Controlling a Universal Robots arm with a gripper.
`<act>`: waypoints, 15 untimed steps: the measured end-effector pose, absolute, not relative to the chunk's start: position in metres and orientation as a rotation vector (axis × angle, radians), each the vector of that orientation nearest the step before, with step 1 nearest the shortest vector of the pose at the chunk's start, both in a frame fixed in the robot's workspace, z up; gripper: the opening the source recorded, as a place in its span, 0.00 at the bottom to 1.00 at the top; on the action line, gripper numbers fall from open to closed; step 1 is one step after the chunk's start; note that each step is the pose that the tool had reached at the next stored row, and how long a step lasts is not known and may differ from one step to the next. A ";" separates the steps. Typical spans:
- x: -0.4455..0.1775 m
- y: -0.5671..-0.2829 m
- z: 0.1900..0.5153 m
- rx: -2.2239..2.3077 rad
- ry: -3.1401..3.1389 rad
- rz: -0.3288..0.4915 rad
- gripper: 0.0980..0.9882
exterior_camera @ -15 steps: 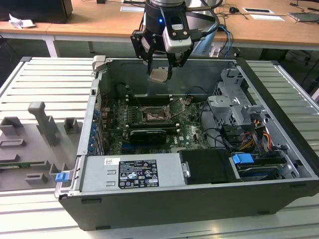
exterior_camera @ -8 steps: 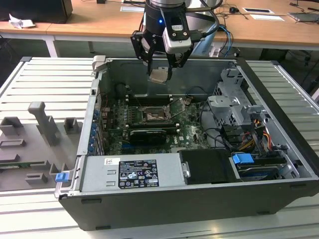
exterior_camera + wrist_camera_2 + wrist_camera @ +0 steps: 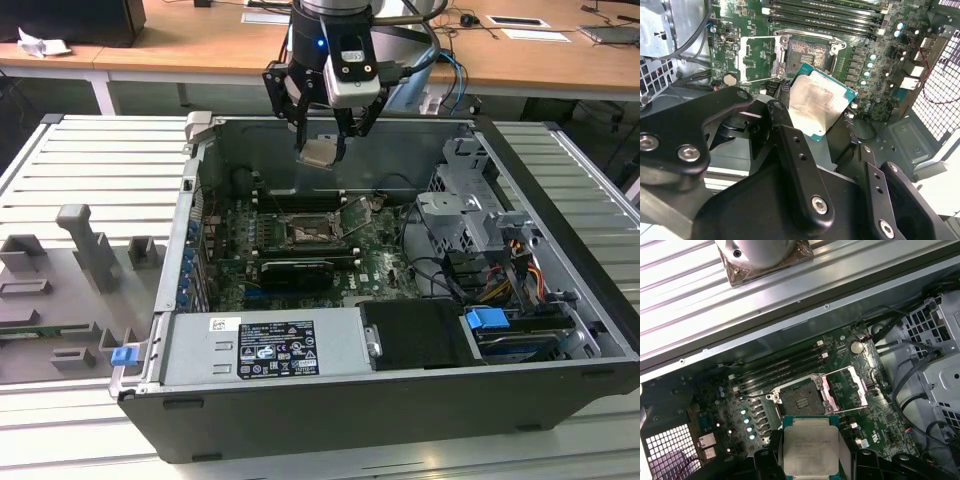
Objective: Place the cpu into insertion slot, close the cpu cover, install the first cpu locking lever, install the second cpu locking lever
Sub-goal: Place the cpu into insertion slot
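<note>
Silvery cpu tight between fingers, above the case in the exterior view, insertion slot below in both wrist views.

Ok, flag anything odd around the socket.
No damage shows. The cpu, held in the gripper above the case, looks tilted, not level with the slot; its top looks smudged. The cover stands open.

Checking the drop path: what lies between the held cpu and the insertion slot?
In the first wrist view the stretch from the cpu to the open insertion slot is bare, cpu cover flipped aside.
</note>
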State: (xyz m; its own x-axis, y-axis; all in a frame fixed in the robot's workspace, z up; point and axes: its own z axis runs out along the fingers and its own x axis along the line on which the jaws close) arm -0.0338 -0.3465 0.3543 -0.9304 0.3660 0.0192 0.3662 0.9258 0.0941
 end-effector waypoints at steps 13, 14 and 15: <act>-0.034 -0.346 0.354 -0.691 -3.063 -0.151 0.49; -0.034 -0.346 0.354 -0.696 -3.062 -0.151 0.49; -0.034 -0.346 0.354 -0.707 -3.060 -0.151 0.49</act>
